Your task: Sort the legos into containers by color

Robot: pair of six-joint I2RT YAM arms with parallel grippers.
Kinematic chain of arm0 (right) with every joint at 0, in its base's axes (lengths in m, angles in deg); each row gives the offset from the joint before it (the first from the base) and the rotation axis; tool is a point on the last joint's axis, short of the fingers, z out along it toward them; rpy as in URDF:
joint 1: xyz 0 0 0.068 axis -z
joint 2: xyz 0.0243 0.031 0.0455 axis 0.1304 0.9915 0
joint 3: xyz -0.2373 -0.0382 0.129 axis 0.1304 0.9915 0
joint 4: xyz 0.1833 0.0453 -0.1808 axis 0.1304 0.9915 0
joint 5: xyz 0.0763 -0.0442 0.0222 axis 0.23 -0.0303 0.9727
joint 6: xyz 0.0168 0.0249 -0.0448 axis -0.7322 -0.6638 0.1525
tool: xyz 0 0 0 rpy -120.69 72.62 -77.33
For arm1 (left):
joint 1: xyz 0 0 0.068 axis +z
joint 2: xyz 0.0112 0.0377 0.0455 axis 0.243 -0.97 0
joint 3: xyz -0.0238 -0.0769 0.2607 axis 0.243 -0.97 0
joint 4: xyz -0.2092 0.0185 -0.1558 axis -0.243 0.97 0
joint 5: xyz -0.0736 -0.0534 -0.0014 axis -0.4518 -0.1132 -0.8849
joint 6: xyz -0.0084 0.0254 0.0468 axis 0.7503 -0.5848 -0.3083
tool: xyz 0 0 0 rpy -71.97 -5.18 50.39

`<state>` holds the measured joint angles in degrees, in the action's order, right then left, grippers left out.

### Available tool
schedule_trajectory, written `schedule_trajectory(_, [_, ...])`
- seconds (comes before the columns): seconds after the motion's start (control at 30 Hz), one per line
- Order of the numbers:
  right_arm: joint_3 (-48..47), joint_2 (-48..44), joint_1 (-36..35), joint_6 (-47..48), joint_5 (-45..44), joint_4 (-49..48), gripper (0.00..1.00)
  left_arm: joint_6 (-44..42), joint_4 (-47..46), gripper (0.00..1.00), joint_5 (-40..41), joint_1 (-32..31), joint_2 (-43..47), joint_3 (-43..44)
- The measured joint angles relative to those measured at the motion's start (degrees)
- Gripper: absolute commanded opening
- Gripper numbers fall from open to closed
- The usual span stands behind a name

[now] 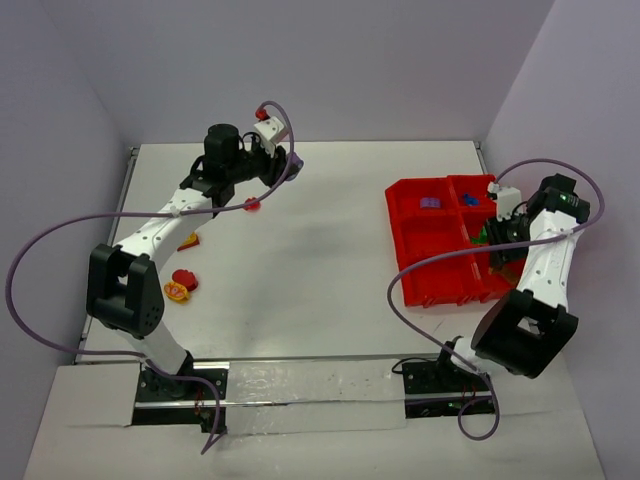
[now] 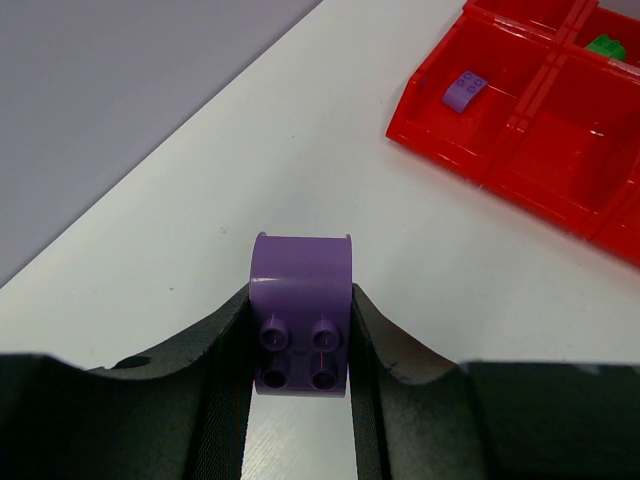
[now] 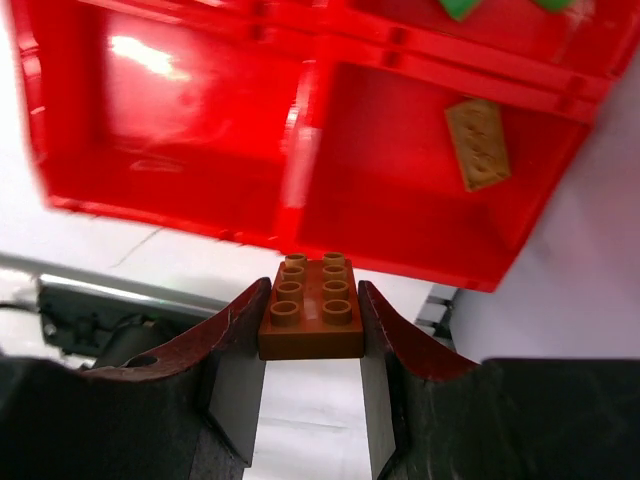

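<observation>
My left gripper [image 2: 300, 352] is shut on a purple arched lego [image 2: 300, 305], held above the white table at the back left [image 1: 290, 160]. The red divided tray [image 1: 430, 272] lies at the right. My right gripper [image 3: 312, 335] is shut on an orange-brown eight-stud lego [image 3: 312, 310] at the tray's near edge [image 3: 300, 140]. One compartment holds a yellow-orange plate [image 3: 478, 143]. Another purple piece [image 2: 466, 88] lies in a far compartment. A green piece [image 2: 605, 46] lies in a compartment beside it, and a blue one [image 1: 470, 197] shows from above.
Loose legos lie on the left of the table: a red one [image 1: 252, 206], a yellow and red one [image 1: 188, 240], and two red and yellow ones [image 1: 181, 285]. Walls close the table at the back and on both sides. The arm bases stand at the near edge.
</observation>
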<state>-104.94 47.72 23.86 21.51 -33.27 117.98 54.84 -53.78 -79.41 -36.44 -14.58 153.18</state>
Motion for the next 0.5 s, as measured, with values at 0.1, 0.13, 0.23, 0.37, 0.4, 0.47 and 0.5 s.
schedule_trajectory(0.1, [0.0, 2.3, 0.2, -1.9, -3.0, -3.5, 0.00, 0.0, 0.0, 0.00, 0.9, 0.0, 0.0, 0.0])
schedule_trajectory(0.13, [0.1, 2.9, 0.2, -2.6, -4.0, -4.8, 0.00, 0.1, 0.0, 0.00, 1.2, 0.0, 0.0, 0.0])
schedule_trajectory(0.23, [0.1, 4.4, 0.2, -4.3, -6.6, -7.9, 0.00, 0.3, 0.1, 0.00, 2.3, 0.0, 0.0, 0.0])
schedule_trajectory(0.37, [0.1, 6.8, 0.0, -6.4, -9.2, -10.8, 0.00, 0.5, 0.2, 0.00, 3.3, 0.0, 0.0, 0.0])
schedule_trajectory(0.4, [0.2, 7.4, -0.1, -6.8, -9.8, -11.3, 0.00, 0.5, 0.2, 0.00, 3.4, 0.0, 0.0, 0.0])
schedule_trajectory(0.47, [0.5, 8.1, -0.3, -7.3, -11.0, -12.3, 0.00, 0.5, 0.6, 0.00, 3.5, 0.0, 0.0, 0.0])
schedule_trajectory(0.5, [0.8, 8.2, -0.5, -7.6, -11.6, -12.7, 0.00, 0.5, 0.7, 0.00, 3.6, 0.0, 0.0, 0.0])
